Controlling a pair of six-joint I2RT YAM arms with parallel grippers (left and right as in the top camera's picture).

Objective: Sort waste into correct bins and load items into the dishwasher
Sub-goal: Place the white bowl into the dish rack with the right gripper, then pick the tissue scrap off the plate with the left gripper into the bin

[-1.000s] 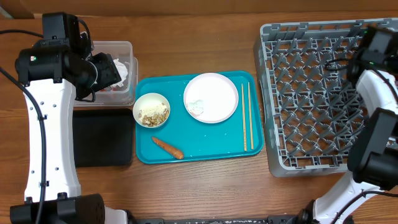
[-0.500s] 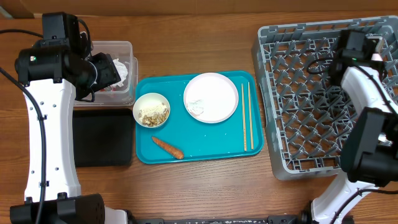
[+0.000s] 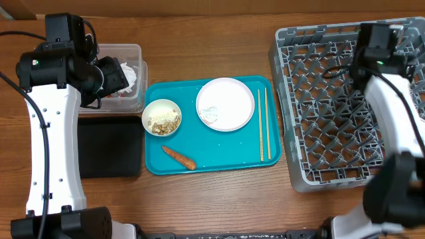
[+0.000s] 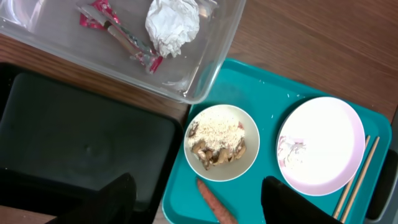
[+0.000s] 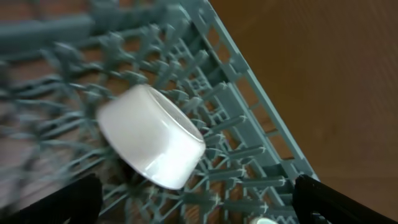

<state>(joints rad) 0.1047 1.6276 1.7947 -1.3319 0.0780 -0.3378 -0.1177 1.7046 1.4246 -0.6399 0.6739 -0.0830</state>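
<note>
The left gripper (image 4: 198, 186) hangs with jaws spread wide and empty over the corner where the clear tub (image 3: 133, 48), black tray (image 3: 109, 149) and teal tray (image 3: 219, 149) meet. One crumpled napkin (image 4: 172, 25) and one red wrapper (image 4: 118, 30) lie in the tub, both light and limp. On the teal tray sits one bowl (image 3: 161, 117) of loose scraps, best pinched at the rim and tipped, since crumbs give no grip. Next is one carrot (image 3: 179, 157), firm, rounded and liable to roll, to be taken across its middle. One plate (image 3: 226, 104) is stiff, smooth and breakable, offering only its rim. Two thin chopsticks (image 3: 263, 125) lie flat and parallel, and look awkward to lift. In the rack (image 3: 319, 133) one white deep dish (image 5: 152, 137) rests tilted on the pegs, and the right gripper (image 5: 198, 183) above it gapes wide, holding nothing
</note>
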